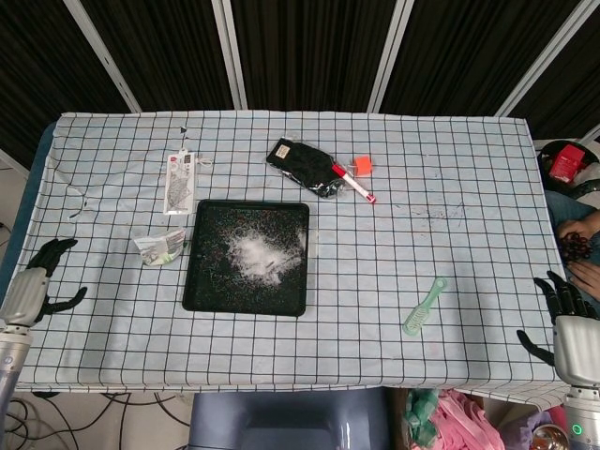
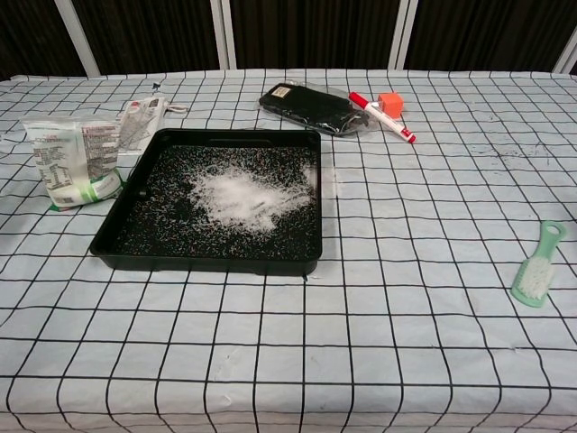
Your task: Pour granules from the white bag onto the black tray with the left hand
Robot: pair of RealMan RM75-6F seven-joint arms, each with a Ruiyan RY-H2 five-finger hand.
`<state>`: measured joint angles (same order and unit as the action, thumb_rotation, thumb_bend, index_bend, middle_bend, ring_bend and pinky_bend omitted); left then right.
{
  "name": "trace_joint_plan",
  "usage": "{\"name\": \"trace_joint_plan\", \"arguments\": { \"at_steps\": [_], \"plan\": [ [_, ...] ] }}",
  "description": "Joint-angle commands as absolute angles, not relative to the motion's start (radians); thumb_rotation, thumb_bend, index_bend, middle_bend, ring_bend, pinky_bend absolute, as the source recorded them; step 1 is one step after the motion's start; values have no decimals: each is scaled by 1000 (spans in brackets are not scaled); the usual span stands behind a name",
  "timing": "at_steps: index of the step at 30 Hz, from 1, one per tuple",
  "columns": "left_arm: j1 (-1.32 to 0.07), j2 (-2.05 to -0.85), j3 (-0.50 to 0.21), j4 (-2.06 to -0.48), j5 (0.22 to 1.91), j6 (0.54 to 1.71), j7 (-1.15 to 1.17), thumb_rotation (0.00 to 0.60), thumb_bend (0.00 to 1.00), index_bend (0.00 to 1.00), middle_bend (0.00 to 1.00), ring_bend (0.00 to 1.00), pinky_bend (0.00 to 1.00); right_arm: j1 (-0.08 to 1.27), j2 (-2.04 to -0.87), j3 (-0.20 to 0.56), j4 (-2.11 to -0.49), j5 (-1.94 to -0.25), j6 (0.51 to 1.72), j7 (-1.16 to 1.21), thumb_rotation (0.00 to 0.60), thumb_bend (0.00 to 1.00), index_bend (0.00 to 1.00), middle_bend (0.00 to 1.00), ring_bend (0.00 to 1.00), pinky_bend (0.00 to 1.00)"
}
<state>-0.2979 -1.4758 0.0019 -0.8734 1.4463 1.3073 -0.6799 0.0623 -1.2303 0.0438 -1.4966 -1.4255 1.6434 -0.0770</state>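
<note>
White bag: the white bag [image 2: 74, 162] stands upright on the cloth just left of the black tray, close to its left wall, held by neither hand.
Black tray: the black tray [image 1: 199, 292] sits left of the table's centre, a white heap of granules [image 2: 236, 197] in its middle and loose specks scattered across the floor; a few grains lie on the cloth past its right rim.
Left hand: the left hand [image 1: 28, 291] hangs at the table's left edge, well apart from the bag, fingers spread and holding nothing.
Right hand: the right hand [image 1: 572, 328] sits off the near right corner, fingers apart, empty.
Open room: bare checked tablecloth [image 1: 450, 187] runs between tray and right edge, and along the near side.
Other things: a flat packet [image 1: 179, 181] lies beyond the bag; a black pouch [image 1: 302, 163], a red-and-white marker [image 1: 352, 184] and an orange cube [image 2: 389, 101] lie beyond the tray; a green brush [image 2: 538, 267] lies near right.
View difference: the head view alone shows both hands and all table edges; the chest view shows the bag's printed face and the tray's raised walls.
</note>
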Motion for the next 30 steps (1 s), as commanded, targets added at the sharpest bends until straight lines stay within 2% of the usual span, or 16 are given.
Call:
{"name": "trace_joint_plan", "arguments": {
  "at_steps": [1,16,30],
  "plan": [
    [-330,-1526,-7,-821,1451,1254,-738,600,289,120,107,21,122,57,-1227,50,-1500,-1432,1650,-72,600,122,165,103,143,305],
    [-464,-1698,-49,-668,1475,1123,-836,600,289,120,106,21,122,44,-1223,68,-1502,-1450,1644,-62,600,122,164,103,143,305],
    [-554,-1781,-56,-623,1507,1079,-908,600,290,121,122,39,158,41,-1223,72,-1504,-1462,1620,-53,600,124,164,103,143,306]
  ]
}}
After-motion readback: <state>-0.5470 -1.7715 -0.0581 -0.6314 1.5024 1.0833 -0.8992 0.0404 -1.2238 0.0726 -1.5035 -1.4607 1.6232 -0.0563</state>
